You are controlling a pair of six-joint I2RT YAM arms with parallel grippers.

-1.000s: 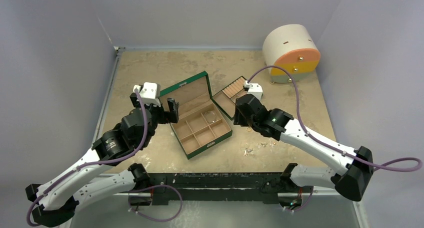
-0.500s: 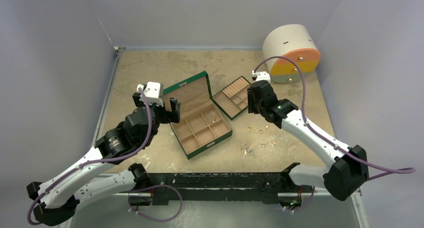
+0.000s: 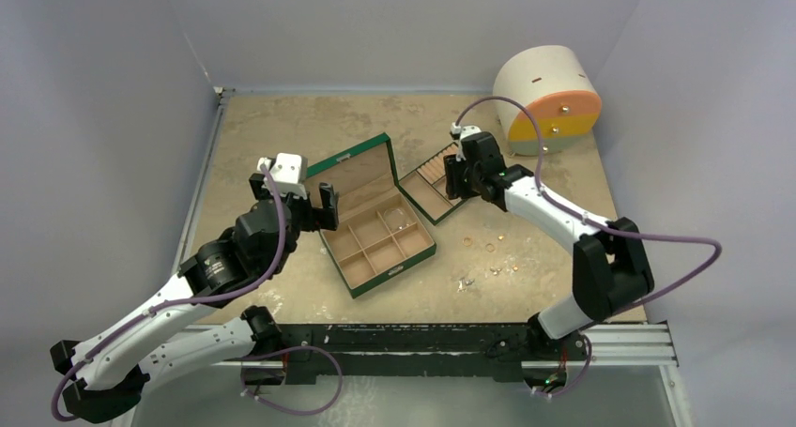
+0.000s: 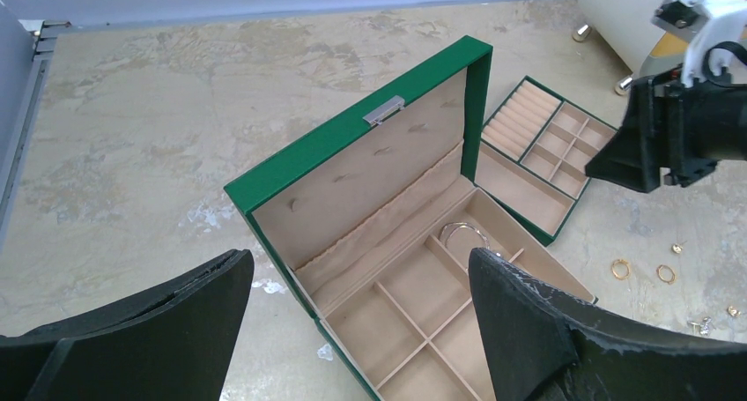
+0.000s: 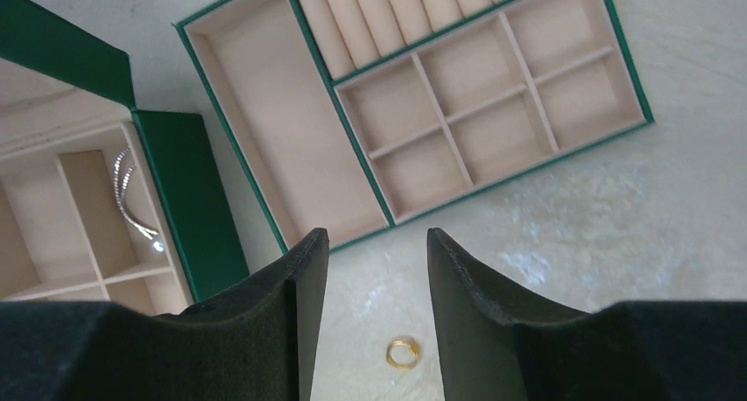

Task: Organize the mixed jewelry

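The mixed jewelry lies loose on the table right of the open green box [image 3: 355, 158]: small gold rings [image 3: 466, 242] and little earrings [image 3: 466, 282]. A thin silver hoop [image 3: 405, 219] lies in the box's far right compartment. It also shows in the left wrist view [image 4: 462, 233] and the right wrist view [image 5: 132, 198]. My right gripper [image 3: 457, 176] is open and empty above the near edge of the small green tray [image 5: 291, 145]. One gold ring [image 5: 403, 353] lies on the table below its fingers. My left gripper [image 4: 361, 260] is wide open and empty, above the box's left side.
A round white-and-orange drawer cabinet [image 3: 549, 99] stands at the back right. The small tray [image 3: 434, 178] sits right of the box lid, with ring rolls and several empty compartments. More rings [image 4: 620, 268] and earrings [image 4: 702, 327] lie near the front right.
My right gripper has moved away from the box's right edge, toward the back, to the small tray, uncovering the loose rings. The left arm has hardly moved.
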